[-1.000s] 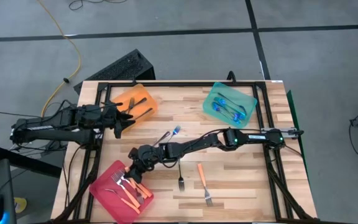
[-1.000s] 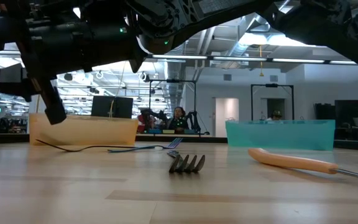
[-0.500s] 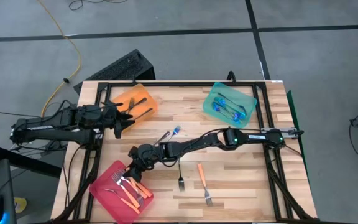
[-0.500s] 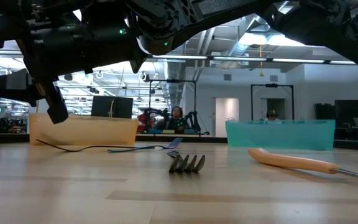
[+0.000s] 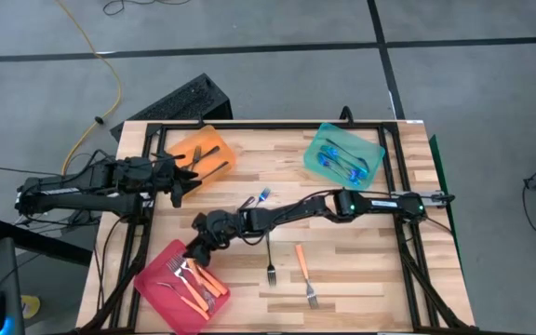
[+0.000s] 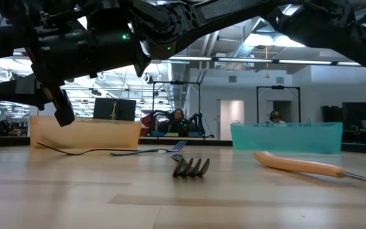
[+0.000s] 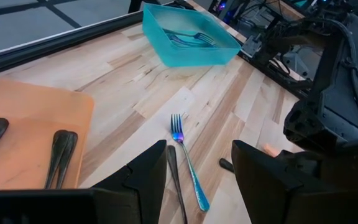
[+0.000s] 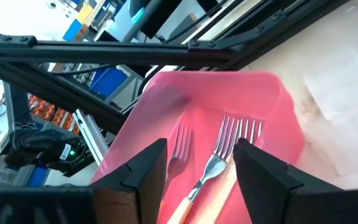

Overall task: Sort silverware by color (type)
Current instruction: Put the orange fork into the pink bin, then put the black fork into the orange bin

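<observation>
Right gripper (image 5: 200, 244) — orange forks (image 5: 198, 287) below

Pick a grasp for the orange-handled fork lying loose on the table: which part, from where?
Take the orange-handled fork mid-handle, from straight above, fingers across its width. It lies flat with bare wood around it; the handle is thicker than the tines and well apart from the dark fork.
</observation>
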`<state>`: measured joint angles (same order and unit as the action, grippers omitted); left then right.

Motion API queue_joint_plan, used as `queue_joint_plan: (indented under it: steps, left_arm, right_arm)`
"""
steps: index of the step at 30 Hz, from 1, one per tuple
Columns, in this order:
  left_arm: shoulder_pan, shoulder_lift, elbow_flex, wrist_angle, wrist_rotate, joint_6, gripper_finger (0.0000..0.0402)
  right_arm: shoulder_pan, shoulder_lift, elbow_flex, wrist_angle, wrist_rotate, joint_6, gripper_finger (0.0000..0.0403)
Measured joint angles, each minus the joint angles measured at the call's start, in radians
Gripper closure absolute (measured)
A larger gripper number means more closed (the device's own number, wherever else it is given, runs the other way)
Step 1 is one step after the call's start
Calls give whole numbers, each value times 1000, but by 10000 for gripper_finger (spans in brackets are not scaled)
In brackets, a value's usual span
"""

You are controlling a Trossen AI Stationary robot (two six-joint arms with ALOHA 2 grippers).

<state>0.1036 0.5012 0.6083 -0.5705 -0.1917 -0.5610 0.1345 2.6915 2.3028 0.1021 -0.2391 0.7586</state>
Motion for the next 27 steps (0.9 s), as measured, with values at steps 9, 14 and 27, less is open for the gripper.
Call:
queue_joint_plan:
  steps: [9,14,27]
  left_arm:
    - [0,0,0,0,-6,8,235]
    - [0,0,0,0,-6,6,235]
    - [0,0,0,12,4,-10,235]
  right_arm:
    - [-9,-1,0,11,-12,1,198]
    - [-33,-8,25,-14,-161,39,198]
    - [-103,-196,51,-378,-290,-183,198]
